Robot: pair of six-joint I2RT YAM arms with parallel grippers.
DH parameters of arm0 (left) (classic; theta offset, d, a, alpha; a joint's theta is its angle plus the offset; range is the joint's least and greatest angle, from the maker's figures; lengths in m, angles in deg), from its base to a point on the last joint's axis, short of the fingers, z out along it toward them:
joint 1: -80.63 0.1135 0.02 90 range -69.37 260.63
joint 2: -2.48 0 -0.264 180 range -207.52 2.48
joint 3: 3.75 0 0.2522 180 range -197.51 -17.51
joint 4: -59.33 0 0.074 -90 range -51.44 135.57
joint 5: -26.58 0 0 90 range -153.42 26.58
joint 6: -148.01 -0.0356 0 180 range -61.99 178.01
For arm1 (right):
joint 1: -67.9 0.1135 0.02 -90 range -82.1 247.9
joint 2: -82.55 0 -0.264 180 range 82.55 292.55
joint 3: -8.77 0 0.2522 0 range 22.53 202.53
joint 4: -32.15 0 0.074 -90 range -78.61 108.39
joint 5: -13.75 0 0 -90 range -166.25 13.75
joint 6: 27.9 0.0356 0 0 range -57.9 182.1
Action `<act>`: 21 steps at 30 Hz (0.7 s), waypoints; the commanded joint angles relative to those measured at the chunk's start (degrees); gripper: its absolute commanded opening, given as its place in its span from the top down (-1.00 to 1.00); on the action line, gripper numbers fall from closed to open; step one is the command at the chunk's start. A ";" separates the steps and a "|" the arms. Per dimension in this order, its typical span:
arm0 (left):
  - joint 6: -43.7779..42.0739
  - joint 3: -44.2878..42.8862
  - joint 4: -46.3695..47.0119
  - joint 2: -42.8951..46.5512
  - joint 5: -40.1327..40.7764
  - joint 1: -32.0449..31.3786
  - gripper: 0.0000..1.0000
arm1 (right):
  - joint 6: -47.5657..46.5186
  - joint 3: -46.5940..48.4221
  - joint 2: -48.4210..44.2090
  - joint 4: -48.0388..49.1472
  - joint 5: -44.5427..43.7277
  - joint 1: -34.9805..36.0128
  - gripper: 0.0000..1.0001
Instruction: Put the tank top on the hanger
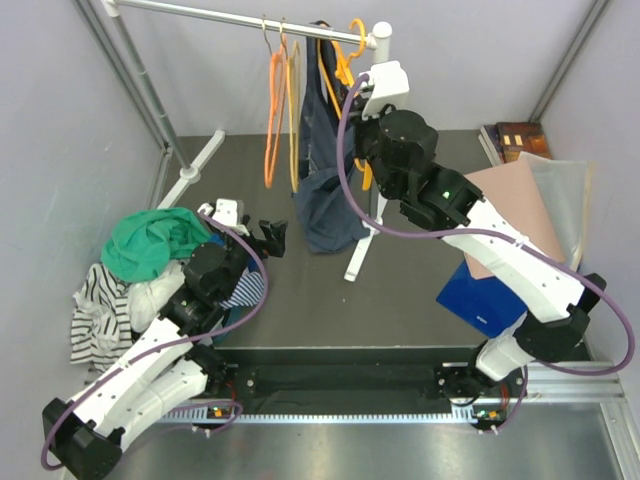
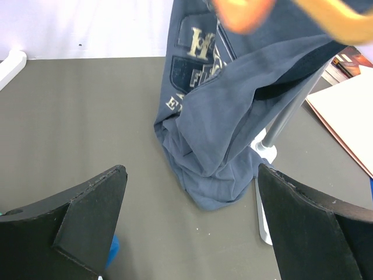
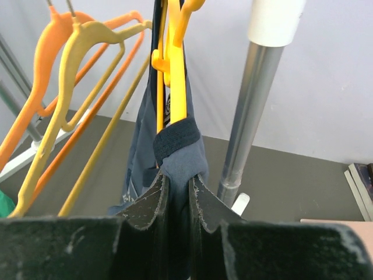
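Note:
The navy tank top (image 1: pixel 318 175) hangs from the rail, its hem bunched on the dark table. It bears faded lettering in the left wrist view (image 2: pixel 233 111). The amber hanger (image 1: pixel 347 50) hangs by its hook on the rail, inside the top. In the right wrist view the hanger (image 3: pixel 176 64) rises above my right gripper (image 3: pixel 179 182), which is shut on the top's dark-edged shoulder strap (image 3: pixel 178 143). From above, the right gripper (image 1: pixel 352 105) is just under the rail. My left gripper (image 1: pixel 272 238) is open and empty, low, left of the hem; its fingers (image 2: pixel 87 219) frame bare table.
An orange hanger (image 3: pixel 44 81) and a pale yellow one (image 3: pixel 87 70) hang left of the top. The rack's upright pole (image 3: pixel 256 105) and white foot (image 1: pixel 362 250) are close by. A green garment (image 1: pixel 150 240) and striped cloth (image 1: pixel 100 310) lie left. Brown board (image 1: pixel 515 205), blue box (image 1: pixel 490 295) lie right.

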 commanded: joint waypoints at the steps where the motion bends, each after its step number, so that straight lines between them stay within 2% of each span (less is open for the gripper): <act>1: -0.59 0.21 0.75 0.96 0.49 0.11 -0.98 | 1.87 -0.13 -2.47 1.74 1.36 -1.58 1.00; 12: -0.59 0.12 0.49 0.96 0.49 0.12 -0.98 | 5.73 -5.13 -5.37 1.21 3.65 -3.33 1.00; 15: -0.59 0.12 0.40 0.96 0.58 0.03 -0.98 | 6.35 -6.28 -6.77 1.39 4.53 -3.16 0.61; 16: -0.59 0.12 0.31 1.05 0.49 0.11 -0.98 | 6.44 -6.46 -7.13 1.48 5.40 -3.16 0.39; 18: -0.58 0.03 0.40 0.96 0.58 0.11 -0.98 | 6.44 -7.25 -8.27 2.00 6.37 -3.16 0.16; 19: -0.59 0.03 0.31 0.96 0.58 0.03 -0.98 | 6.44 -7.60 -8.79 2.27 7.33 -3.16 -0.04; 21: -0.67 -0.05 0.31 0.96 0.84 0.03 -0.98 | 5.91 -8.65 -9.76 3.32 8.21 -3.25 -0.21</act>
